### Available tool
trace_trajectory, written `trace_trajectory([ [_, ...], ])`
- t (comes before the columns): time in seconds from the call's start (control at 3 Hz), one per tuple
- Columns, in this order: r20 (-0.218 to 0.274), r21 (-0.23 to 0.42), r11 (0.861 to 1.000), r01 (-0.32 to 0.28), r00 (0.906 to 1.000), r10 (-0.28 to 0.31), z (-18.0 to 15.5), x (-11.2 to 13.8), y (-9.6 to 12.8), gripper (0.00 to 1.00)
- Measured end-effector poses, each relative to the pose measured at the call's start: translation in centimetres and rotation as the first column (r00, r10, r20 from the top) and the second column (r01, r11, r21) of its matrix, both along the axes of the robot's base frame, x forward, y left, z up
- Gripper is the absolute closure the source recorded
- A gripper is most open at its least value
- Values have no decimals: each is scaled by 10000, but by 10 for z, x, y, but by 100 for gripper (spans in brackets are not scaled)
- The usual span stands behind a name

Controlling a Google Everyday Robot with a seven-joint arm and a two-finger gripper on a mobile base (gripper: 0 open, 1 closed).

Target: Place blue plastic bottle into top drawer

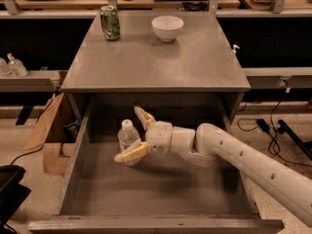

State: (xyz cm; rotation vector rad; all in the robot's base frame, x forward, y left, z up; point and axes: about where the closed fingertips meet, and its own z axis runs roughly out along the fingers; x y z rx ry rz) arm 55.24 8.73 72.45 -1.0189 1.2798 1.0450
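**Single camera view: bottle set down in the open drawer, hand not yet withdrawn**

Camera view. The wide, shallow grey top drawer (161, 191) is pulled fully out below the grey counter (146, 62). The clear plastic water bottle with white screw cap and pale label (127, 136) stands upright on the drawer's flat bottom, in the left half and toward the back. My white arm (243, 155) reaches in from the right. Its hand (128, 134) is at the bottle with the two tan fingers (132, 152) spread wide, one crossing in front of the bottle's lower body and the other rising behind and to its right. I judge that neither finger is pressing on the bottle. On the counter, well apart from the work, stand a green drink can (109, 22) and a white round bowl (167, 28).

Progress, as I judge it: the bottle is inside the drawer and rests on its own base, so the placement itself is done. What is left is to back the hand out without tipping the bottle.
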Motion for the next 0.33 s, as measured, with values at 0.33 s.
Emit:
trace_trajectory([
  [0.33,0,0,10000,0,10000,0,0,0,0,0],
])
